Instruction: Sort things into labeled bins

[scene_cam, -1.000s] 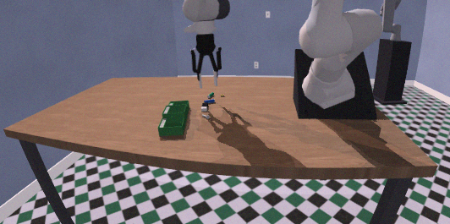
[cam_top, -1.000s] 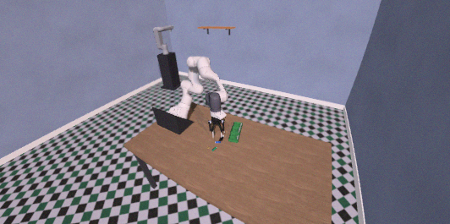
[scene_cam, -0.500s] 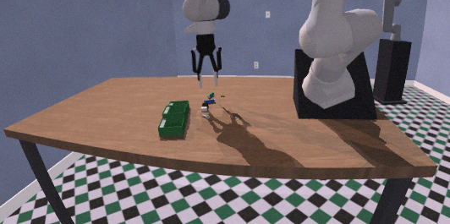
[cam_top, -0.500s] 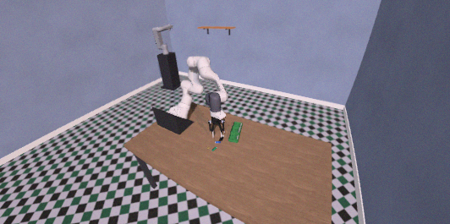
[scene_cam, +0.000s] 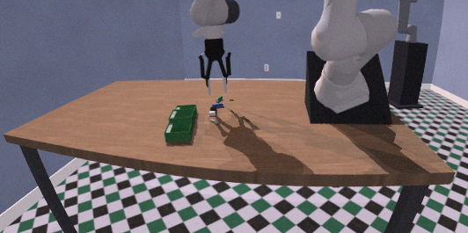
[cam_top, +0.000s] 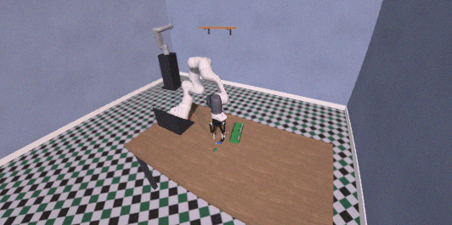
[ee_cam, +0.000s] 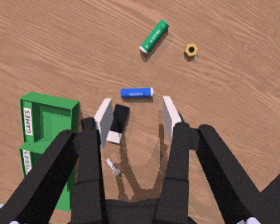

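the labels on the two green bins (ee_cam: pixel 50 117) are white strips, one reading "GAMES", and the nearer bin is partly hidden behind the gripper (ee_cam: pixel 136 112) in the wrist view. the gripper hangs above the table (scene_cam: pixel 110 114), half spread, nothing between its fingers. under it lie a black-and-white block (ee_cam: pixel 118 123), a small grey piece (ee_cam: pixel 112 167) half hidden by a finger, and a blue cylinder (ee_cam: pixel 138 92) just beyond. farther off are a green cylinder (ee_cam: pixel 153 35) and a yellow ring (ee_cam: pixel 191 50). a black box (scene_cam: pixel 378 97) holds the arm's base to the right.
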### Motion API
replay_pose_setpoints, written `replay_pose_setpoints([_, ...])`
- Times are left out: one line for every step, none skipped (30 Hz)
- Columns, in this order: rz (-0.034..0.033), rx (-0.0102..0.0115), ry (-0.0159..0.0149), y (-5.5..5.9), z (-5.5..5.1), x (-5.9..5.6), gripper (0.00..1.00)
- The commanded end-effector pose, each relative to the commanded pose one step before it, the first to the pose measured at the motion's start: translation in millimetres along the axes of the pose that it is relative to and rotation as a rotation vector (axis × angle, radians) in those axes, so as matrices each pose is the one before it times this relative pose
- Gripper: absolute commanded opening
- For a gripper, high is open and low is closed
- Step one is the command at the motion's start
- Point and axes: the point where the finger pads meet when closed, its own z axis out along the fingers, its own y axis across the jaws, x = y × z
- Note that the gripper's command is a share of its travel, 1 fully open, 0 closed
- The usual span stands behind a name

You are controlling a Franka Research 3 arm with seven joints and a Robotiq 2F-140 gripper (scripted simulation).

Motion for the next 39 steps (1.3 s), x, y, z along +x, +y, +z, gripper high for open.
replay_pose_setpoints([0.00867, 0.00352, 0.00574, -0.73, 14.88, 1.89, 0.41])
replay_pose_setpoints([0.0, 0.0, 0.0, -0.12, 4.0, 0.22, 0.41])
replay_pose_setpoints([0.0, 0.0, 0.0, 0.0, 0.0, 0.0, 0.41])
replay_pose_setpoints([0.0, 0.0, 0.0, 0.0, 0.0, 0.0, 0.41])
replay_pose_setpoints([0.0, 0.0, 0.0, -0.15, 4.0, 0.49, 0.41])
replay_pose_setpoints([0.0, 0.0, 0.0, -0.13, 4.0, 0.48, 0.41])
replay_pose_setpoints([0.0, 0.0, 0.0, -0.11, 4.0, 0.43, 0.41])
replay_pose_setpoints([0.0, 0.0, 0.0, -0.11, 4.0, 0.37, 0.41])
replay_pose_setpoints([0.0, 0.0, 0.0, -0.11, 4.0, 0.33, 0.41])
replay_pose_setpoints([0.0, 0.0, 0.0, -0.11, 4.0, 0.3, 0.41])
replay_pose_setpoints([0.0, 0.0, 0.0, -0.11, 4.0, 0.29, 0.41])
replay_pose_setpoints([0.0, 0.0, 0.0, -0.11, 2.2, 0.28, 0.41])
replay_pose_setpoints([0.0, 0.0, 0.0, -0.11, 0.0, 0.29, 0.41])
replay_pose_setpoints([0.0, 0.0, 0.0, -0.11, 0.0, 0.31, 0.41])
replay_pose_setpoints([0.0, 0.0, 0.0, -0.11, 0.0, 0.33, 0.41])
replay_pose_setpoints([0.0, 0.0, 0.0, -0.1, 0.0, 0.32, 0.41])
replay_pose_setpoints([0.0, 0.0, 0.0, -0.09, 0.0, 0.28, 0.41])
replay_pose_setpoints([0.0, 0.0, 0.0, -0.08, 0.0, 0.21, 0.41])
replay_pose_setpoints([0.0, 0.0, 0.0, -0.05, 0.0, 0.12, 0.41])
replay_pose_setpoints([0.0, 0.0, 0.0, 0.0, 0.0, 0.0, 0.41])
replay_pose_setpoints([0.0, 0.0, 0.0, 0.0, 0.0, 0.0, 0.41])
replay_pose_setpoints([0.0, 0.0, 0.0, 0.01, 1.33, -0.13, 0.41])
replay_pose_setpoints([0.0, 0.0, 0.0, 0.02, 1.33, -0.21, 0.41])
replay_pose_setpoints([0.0, 0.0, 0.0, 0.03, 1.33, -0.26, 0.41])
replay_pose_setpoints([0.0, 0.0, 0.0, 0.04, 1.33, -0.28, 0.41])
replay_pose_setpoints([0.0, 0.0, 0.0, 0.05, 1.33, -0.29, 0.41])
replay_pose_setpoints([0.0, 0.0, 0.0, 0.07, 1.33, -0.3, 0.41])
replay_pose_setpoints([0.0, 0.0, 0.0, 0.1, 1.33, -0.3, 0.41])
replay_pose_setpoints([0.0, 0.0, 0.0, 0.11, 1.33, -0.29, 0.41])
replay_pose_setpoints([0.0, 0.0, 0.0, 0.12, 1.33, -0.27, 0.41])
replay_pose_setpoints([0.0, 0.0, 0.0, 0.13, 0.0, -0.24, 0.41])
replay_pose_setpoints([0.0, 0.0, 0.0, 0.12, 0.0, -0.2, 0.41])
replay_pose_setpoints([0.0, 0.0, 0.0, 0.1, 0.0, -0.16, 0.41])
replay_pose_setpoints([0.0, 0.0, 0.0, 0.08, 0.0, -0.14, 0.41])
replay_pose_setpoints([0.0, 0.0, 0.0, 0.07, 0.0, -0.13, 0.41])
replay_pose_setpoints([0.0, 0.0, 0.0, 0.06, 0.0, -0.14, 0.41])
replay_pose_setpoints([0.0, 0.0, 0.0, 0.0, 0.0, 0.0, 0.41])
replay_pose_setpoints([0.0, 0.0, 0.0, 0.0, 0.0, 0.0, 0.41])
replay_pose_setpoints([0.0, 0.0, 0.0, 0.05, 0.0, -0.18, 0.41])
